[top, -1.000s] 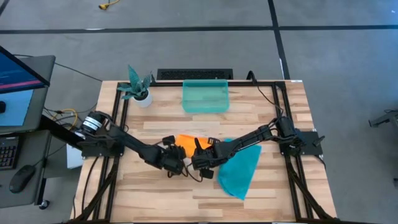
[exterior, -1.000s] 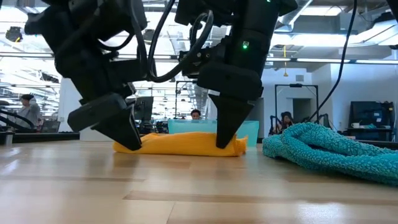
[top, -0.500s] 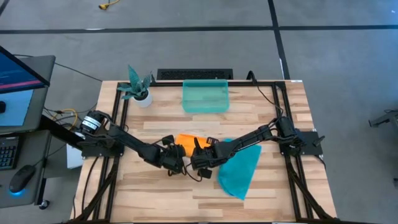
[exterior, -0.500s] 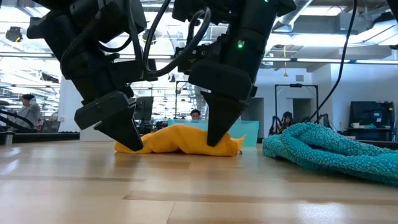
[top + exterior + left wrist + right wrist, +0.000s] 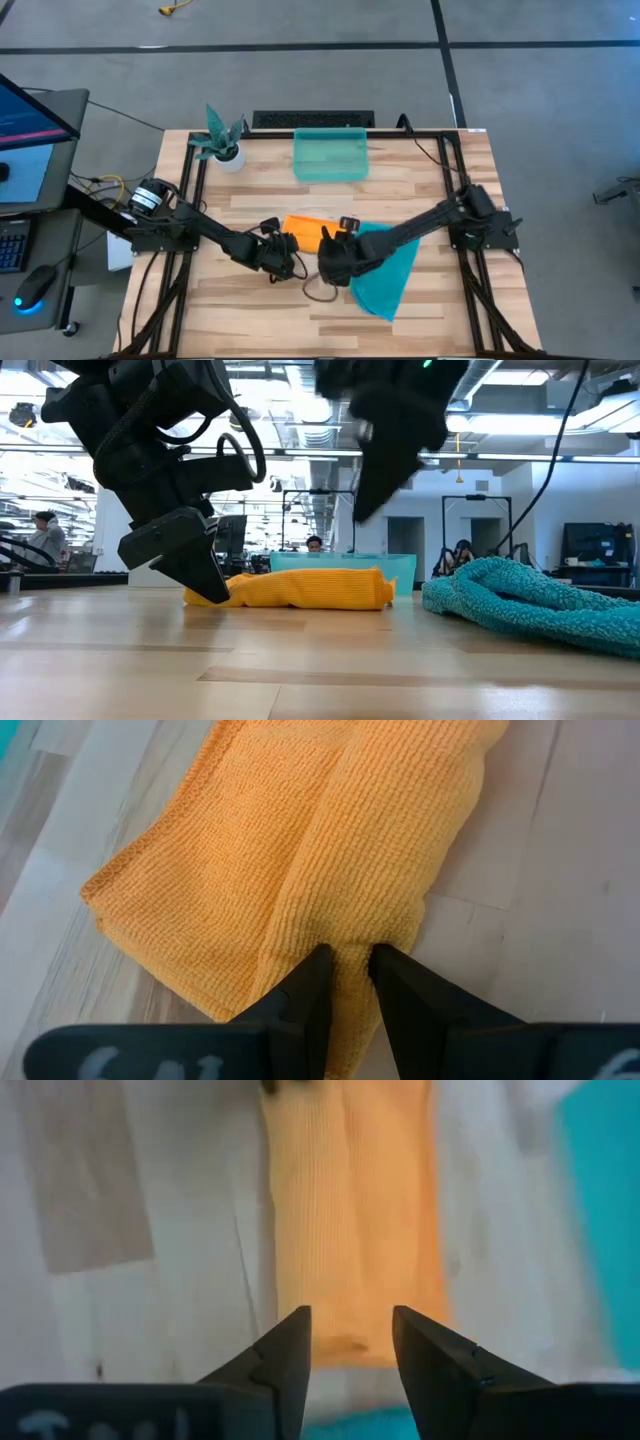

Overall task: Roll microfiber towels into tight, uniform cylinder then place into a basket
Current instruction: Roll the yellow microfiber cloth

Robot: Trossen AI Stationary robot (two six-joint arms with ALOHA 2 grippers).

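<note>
Now left gripper (image 5: 345, 960) pinches the orange towel (image 5: 310, 588) (apparently rolled); right gripper (image 5: 352, 1342) hovers, fingers apart.

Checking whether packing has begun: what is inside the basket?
Nothing shows inside the basket from above; only its translucent floor. The orange towel and teal towel lie on the table. In the low view the orange towel hides most of the basket.

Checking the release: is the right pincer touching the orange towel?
Apart. The low view shows the right pincer lifted clear above the orange towel.
</note>
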